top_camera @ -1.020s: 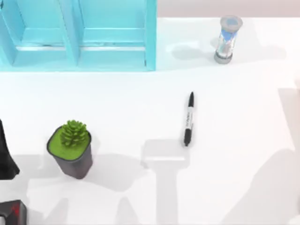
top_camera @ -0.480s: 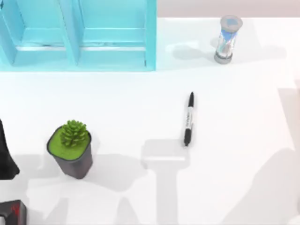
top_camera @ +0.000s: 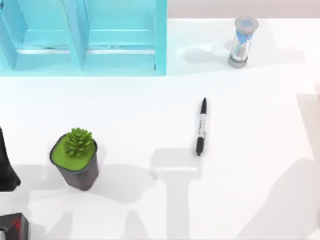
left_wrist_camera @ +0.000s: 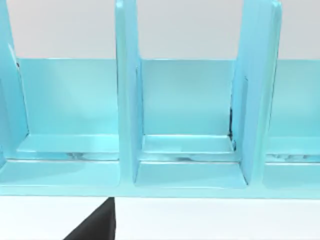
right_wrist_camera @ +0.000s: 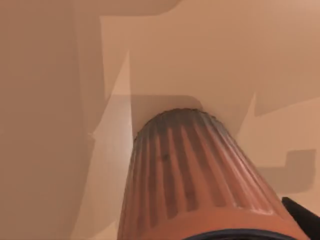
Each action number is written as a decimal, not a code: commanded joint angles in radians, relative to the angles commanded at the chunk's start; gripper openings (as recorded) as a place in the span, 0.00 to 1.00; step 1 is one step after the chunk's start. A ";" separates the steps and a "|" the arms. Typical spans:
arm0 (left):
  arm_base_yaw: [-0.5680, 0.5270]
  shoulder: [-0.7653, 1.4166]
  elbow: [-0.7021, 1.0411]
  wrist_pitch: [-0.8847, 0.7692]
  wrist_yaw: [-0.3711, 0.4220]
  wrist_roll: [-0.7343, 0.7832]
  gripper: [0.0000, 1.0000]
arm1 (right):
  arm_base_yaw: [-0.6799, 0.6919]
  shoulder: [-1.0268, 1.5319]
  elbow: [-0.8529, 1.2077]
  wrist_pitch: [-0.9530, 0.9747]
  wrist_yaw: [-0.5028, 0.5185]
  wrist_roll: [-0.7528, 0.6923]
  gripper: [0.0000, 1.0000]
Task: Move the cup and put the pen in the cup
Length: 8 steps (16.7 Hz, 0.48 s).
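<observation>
The pen (top_camera: 201,128) lies unmoved, well right of the succulent pot (top_camera: 75,160); the cup (right_wrist_camera: 195,175) looms at my right wrist, grip state unclear.

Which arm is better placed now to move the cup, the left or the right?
Probably the right. Its wrist camera looks closely along the ribbed side of the cup. The left arm sits at the table's left edge, and its wrist camera faces the blue shelf.

One pen (top_camera: 201,127), one cup (right_wrist_camera: 192,175), one potted succulent (top_camera: 75,157), one hourglass (top_camera: 241,41), one blue shelf unit (top_camera: 85,37).
</observation>
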<state>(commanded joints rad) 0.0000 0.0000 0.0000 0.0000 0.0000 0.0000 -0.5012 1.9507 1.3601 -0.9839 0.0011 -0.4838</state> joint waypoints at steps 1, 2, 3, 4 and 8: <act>0.000 0.000 0.000 0.000 0.000 0.000 1.00 | 0.000 0.000 0.000 0.000 0.000 0.000 0.00; 0.000 0.000 0.000 0.000 0.000 0.000 1.00 | 0.000 0.000 0.000 0.000 0.000 0.000 0.00; 0.000 0.000 0.000 0.000 0.000 0.000 1.00 | 0.000 0.000 0.000 0.000 0.000 0.000 0.00; 0.000 0.000 0.000 0.000 0.000 0.000 1.00 | 0.000 0.000 0.000 0.000 0.000 0.000 0.00; 0.000 0.000 0.000 0.000 0.000 0.000 1.00 | 0.029 -0.011 0.034 -0.040 -0.001 0.038 0.00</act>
<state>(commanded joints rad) 0.0000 0.0000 0.0000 0.0000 0.0000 0.0000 -0.4723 1.9399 1.3942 -1.0237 0.0005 -0.4457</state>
